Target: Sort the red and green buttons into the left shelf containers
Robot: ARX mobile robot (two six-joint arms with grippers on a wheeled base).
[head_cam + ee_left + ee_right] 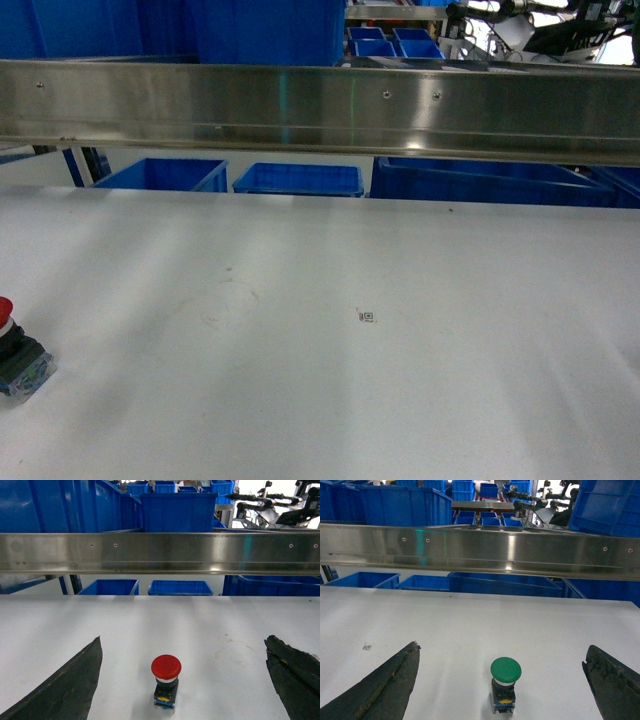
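Note:
A red button (166, 680) with a domed cap and black body stands upright on the white table, also at the far left edge of the head view as the red button (15, 360). My left gripper (183, 642) is open, its dark fingers (70, 690) wide on either side of it and not touching. A green button (505, 682) stands upright between the spread fingers (612, 680) of my open right gripper (502, 647), apart from both. Neither gripper shows in the head view. I cannot tell which bins are the left shelf containers.
A long steel rail (320, 105) runs across above the table's far edge. Blue bins (298, 180) sit below and behind it, with larger blue crates (240, 30) higher up. A small printed marker (366, 316) lies mid-table.

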